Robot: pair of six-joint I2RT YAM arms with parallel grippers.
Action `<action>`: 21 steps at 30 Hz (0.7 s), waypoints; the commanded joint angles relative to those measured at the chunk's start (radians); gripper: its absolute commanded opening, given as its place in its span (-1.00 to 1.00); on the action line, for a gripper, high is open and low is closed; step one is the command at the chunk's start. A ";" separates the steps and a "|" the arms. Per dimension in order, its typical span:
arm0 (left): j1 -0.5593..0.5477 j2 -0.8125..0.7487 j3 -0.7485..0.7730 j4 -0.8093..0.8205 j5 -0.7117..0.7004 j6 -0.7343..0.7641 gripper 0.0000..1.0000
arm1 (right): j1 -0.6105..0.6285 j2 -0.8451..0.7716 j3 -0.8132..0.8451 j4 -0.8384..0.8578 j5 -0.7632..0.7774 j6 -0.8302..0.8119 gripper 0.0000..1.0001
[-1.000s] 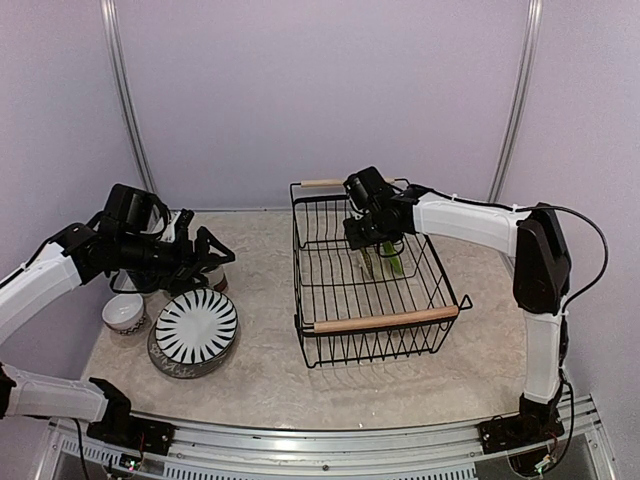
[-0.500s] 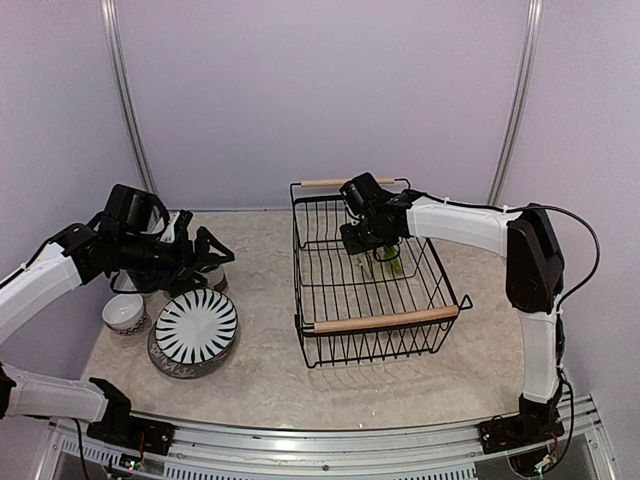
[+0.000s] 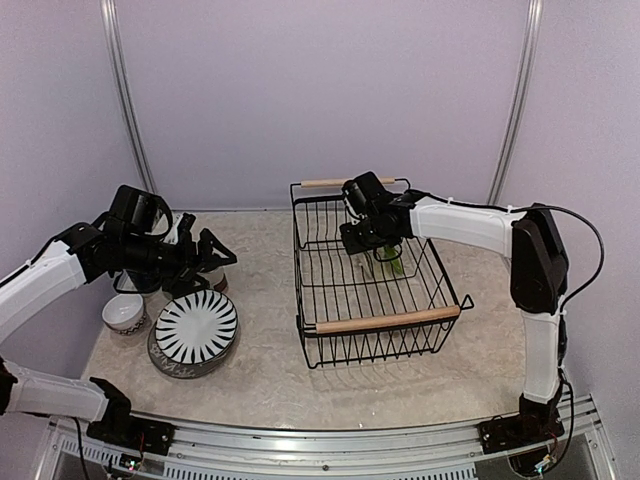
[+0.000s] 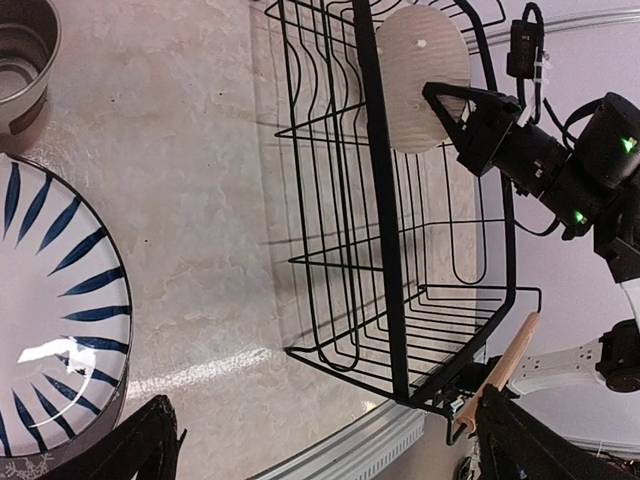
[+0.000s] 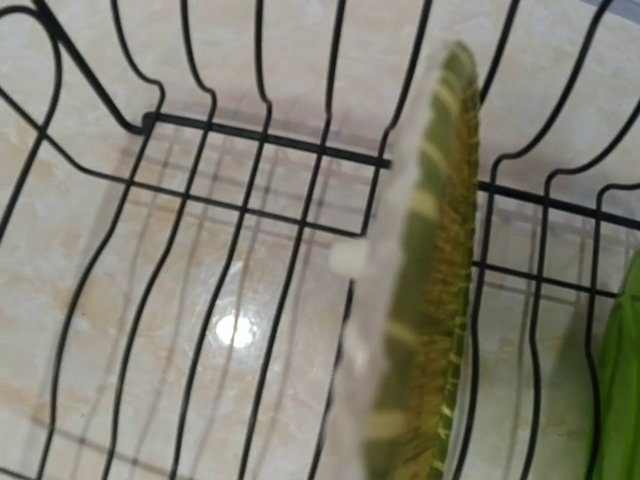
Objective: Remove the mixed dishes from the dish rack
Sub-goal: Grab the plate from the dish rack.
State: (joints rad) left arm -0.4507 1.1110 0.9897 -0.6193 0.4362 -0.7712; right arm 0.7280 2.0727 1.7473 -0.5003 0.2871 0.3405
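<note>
The dish rack (image 3: 385,322) stands right of centre and also shows in the left wrist view (image 4: 385,200). Inside it, a lime-green plate (image 3: 393,263) and an olive-green plate (image 5: 430,300) stand on edge. My right gripper (image 3: 368,240) hangs inside the rack just above these plates. Its fingers do not show in its own view. The black-and-white striped plate (image 3: 197,324) lies on the grey dish (image 3: 176,367) at the left. My left gripper (image 3: 210,252) is open and empty, hovering above the striped plate (image 4: 50,330), and shows in its own view (image 4: 340,455).
A small patterned bowl (image 3: 124,312) sits left of the striped plate. A brown-sided cup (image 4: 20,50) stands behind the plate, partly hidden by my left arm. A metal rail (image 3: 330,450) runs along the table's near edge.
My right gripper has barely moved over the plates in the rack. My left gripper has dipped a little and stays open.
</note>
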 commanded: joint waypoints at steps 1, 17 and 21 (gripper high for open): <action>-0.008 0.003 0.000 -0.003 -0.004 -0.004 0.97 | 0.003 -0.111 -0.031 0.060 -0.001 0.001 -1.00; -0.009 0.009 0.010 -0.017 -0.002 -0.013 0.96 | -0.001 -0.326 -0.271 0.351 -0.226 -0.077 -1.00; -0.009 0.009 0.012 -0.017 0.007 -0.017 0.96 | 0.021 -0.385 -0.343 0.394 -0.188 -0.135 -1.00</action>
State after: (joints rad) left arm -0.4511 1.1141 0.9897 -0.6216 0.4370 -0.7815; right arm 0.7311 1.7691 1.4555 -0.2333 0.0967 0.2790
